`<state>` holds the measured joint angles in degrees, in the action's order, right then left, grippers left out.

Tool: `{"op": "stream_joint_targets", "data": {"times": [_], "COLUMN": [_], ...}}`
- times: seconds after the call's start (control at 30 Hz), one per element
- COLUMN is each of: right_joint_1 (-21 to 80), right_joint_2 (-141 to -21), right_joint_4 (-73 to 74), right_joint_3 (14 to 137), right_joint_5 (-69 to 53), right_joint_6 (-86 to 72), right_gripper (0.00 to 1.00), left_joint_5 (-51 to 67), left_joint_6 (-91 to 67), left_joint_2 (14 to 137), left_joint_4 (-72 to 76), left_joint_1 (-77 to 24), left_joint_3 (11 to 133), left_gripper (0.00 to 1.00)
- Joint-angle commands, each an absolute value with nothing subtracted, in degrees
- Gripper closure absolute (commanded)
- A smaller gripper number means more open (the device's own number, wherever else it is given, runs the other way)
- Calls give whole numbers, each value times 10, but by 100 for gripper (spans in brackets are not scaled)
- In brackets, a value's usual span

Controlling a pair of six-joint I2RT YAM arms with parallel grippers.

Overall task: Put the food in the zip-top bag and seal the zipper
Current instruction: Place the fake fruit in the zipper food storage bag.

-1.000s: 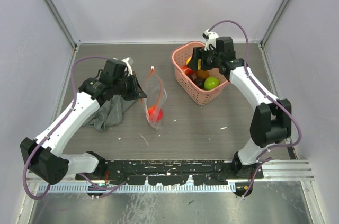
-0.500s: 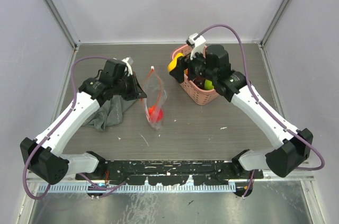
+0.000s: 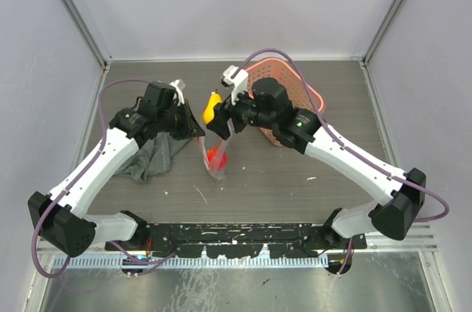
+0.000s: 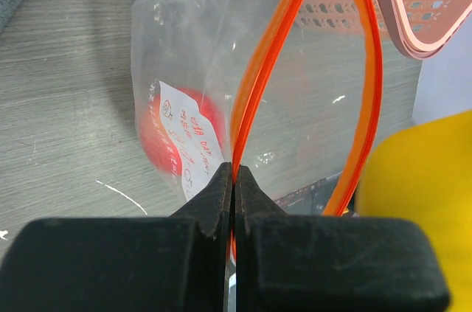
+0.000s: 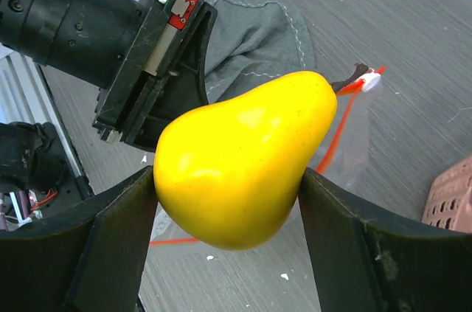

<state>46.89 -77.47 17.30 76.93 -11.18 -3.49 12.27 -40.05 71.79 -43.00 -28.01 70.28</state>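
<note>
Left gripper: jaws fully closed, pinching near zipper strip of zip-top bag. Mouth open, gap widening away from pinch. Red food inside bag, low on table. Right gripper: wide, clamped on yellow pear, just beside far strip. Pink basket behind; grey cloth left.

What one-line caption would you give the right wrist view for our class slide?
Right gripper holds a yellow pear close to the clear zip-top bag.

Grey wood-grain tabletop, plain pale walls, metal corner posts
</note>
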Motion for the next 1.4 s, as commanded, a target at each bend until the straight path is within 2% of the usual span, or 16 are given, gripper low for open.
{"op": "stream_joint_targets", "data": {"times": [0.0, 0.17, 0.4, 0.7, 0.8, 1.13, 1.37], "right_joint_1": [483, 486, 486, 486, 486, 486, 485], "right_joint_2": [-804, -833, -850, -848, -840, -825, -794], "right_joint_4": [160, 200, 221, 230, 222, 217, 240], "right_joint_3": [803, 816, 820, 825, 819, 822, 820], "right_joint_5": [-86, -43, -43, -60, -63, -74, -14], "right_joint_6": [-23, -12, -9, -4, 0, 0, 3], "right_gripper": [63, 56, 47, 22, 16, 11, 11], "left_joint_5": [140, 140, 146, 148, 148, 147, 147], "left_joint_6": [-407, -407, -411, -411, -410, -410, -410], "left_joint_2": [711, 705, 705, 702, 702, 700, 701], "left_joint_4": [-399, -398, -391, -390, -389, -389, -389], "left_joint_1": [-278, -278, -278, -278, -278, -278, -278], "left_joint_3": [727, 723, 716, 712, 712, 707, 708], "left_gripper": [100, 100, 100, 100, 100, 100, 100]}}
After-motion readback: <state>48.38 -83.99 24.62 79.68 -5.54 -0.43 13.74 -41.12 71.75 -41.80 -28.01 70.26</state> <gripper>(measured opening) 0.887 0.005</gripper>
